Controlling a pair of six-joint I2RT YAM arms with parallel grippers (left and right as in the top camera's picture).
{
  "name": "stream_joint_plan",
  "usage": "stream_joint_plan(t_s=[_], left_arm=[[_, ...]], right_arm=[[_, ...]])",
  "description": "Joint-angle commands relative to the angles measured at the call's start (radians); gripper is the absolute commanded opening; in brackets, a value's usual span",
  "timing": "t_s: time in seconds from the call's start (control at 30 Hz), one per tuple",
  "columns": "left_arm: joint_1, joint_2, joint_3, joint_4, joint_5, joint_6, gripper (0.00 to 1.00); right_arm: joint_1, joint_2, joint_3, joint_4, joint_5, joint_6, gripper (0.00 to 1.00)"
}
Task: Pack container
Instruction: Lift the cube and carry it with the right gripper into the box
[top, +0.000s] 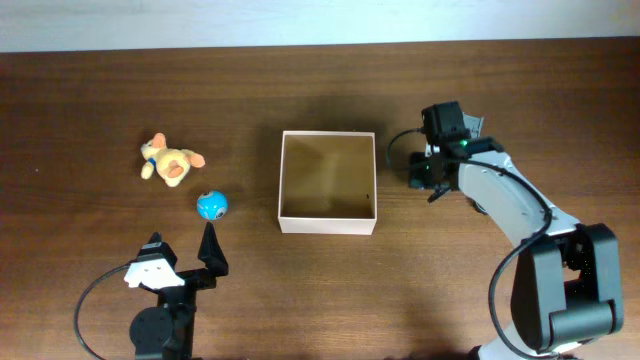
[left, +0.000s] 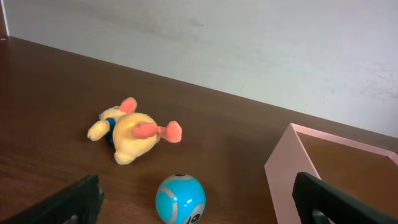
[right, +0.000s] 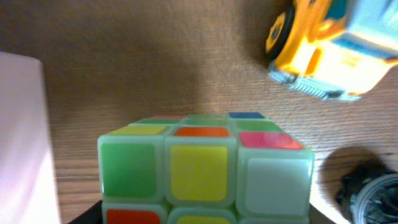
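Note:
The container (top: 328, 224), a square open box with white walls and a tan inside, stands at the table's middle and holds nothing. Its corner shows in the left wrist view (left: 283, 177) and its wall in the right wrist view (right: 22, 124). My right gripper (top: 418, 175) is just right of the box and shut on a multicoloured puzzle cube (right: 205, 165). My left gripper (top: 185, 255) is open and empty at the front left. A blue ball (top: 211, 205) lies just ahead of it and sits between the fingers in the left wrist view (left: 180, 199).
A yellow plush toy (top: 170, 160) lies on its side at the left, behind the ball (left: 134, 134). A yellow and blue toy truck (right: 329, 46) sits on the table beyond the cube, mostly hidden under the right arm in the overhead view.

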Motion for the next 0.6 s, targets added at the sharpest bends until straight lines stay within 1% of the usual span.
stream_joint_plan(t_s=[0.0, 0.2, 0.33, 0.47, 0.57], left_arm=[[0.005, -0.008, -0.006, 0.003, 0.014, 0.016, 0.99], [0.005, -0.008, -0.006, 0.003, 0.014, 0.016, 0.99], [0.005, -0.008, -0.006, 0.003, 0.014, 0.016, 0.99], [0.005, -0.008, -0.006, 0.003, 0.014, 0.016, 0.99], [0.005, -0.008, -0.006, 0.003, 0.014, 0.016, 0.99]], right_arm=[[0.023, -0.045, 0.085, -0.038, -0.008, -0.033, 0.54], [0.095, -0.055, 0.215, -0.143, -0.006, -0.056, 0.54], [0.171, -0.055, 0.309, -0.208, -0.001, -0.059, 0.54], [0.238, -0.055, 0.356, -0.224, -0.002, -0.057, 0.54], [0.281, -0.055, 0.356, -0.215, 0.002, -0.023, 0.54]])
